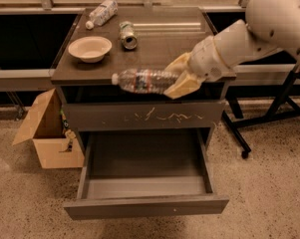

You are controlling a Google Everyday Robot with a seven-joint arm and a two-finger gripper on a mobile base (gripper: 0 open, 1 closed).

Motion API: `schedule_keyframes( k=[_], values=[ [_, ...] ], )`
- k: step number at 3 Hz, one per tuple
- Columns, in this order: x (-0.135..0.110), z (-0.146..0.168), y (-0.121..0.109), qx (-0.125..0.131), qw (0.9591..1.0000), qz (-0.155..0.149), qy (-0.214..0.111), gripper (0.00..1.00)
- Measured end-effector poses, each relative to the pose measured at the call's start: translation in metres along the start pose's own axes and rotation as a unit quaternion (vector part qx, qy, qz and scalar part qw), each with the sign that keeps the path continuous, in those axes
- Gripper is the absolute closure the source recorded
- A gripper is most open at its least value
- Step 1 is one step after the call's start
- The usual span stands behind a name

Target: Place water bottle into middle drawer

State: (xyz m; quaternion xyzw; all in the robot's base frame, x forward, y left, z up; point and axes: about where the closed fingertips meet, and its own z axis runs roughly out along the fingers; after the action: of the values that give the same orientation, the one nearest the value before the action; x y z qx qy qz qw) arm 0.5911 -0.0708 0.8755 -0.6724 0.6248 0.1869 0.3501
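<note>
The water bottle (145, 80) is clear and ribbed with a white cap and a dark label band. It lies level in the air in front of the cabinet top's front edge, cap pointing left. My gripper (179, 78) is shut on its base end, with tan fingers (184, 86) above and below it. The white arm reaches in from the upper right. The middle drawer (145, 180) is pulled open below, dark grey with a plain front panel and a smooth, bare inside. The bottle hangs above the drawer's rear part.
On the cabinet top (159, 46) stand a cream bowl (89, 48), a metal can (127, 34) on its side and a second clear bottle (101, 13). The shut upper drawer (144, 116) bears whitish scratches. A cardboard box (50, 131) sits left; a black stand (269, 111) stands right.
</note>
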Motion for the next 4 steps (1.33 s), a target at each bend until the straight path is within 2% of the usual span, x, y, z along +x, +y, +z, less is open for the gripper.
schedule_keyframes(
  k=[1, 2, 3, 4],
  values=[
    [0.024, 0.037, 0.048, -0.033, 0.9989, 0.03, 0.014, 1.0],
    [0.036, 0.054, 0.069, -0.06, 0.9972, 0.039, 0.022, 1.0],
    [0.034, 0.052, 0.066, -0.056, 0.9975, 0.037, 0.02, 1.0],
    [0.055, 0.073, 0.074, -0.076, 0.9953, 0.057, 0.019, 1.0]
  ],
)
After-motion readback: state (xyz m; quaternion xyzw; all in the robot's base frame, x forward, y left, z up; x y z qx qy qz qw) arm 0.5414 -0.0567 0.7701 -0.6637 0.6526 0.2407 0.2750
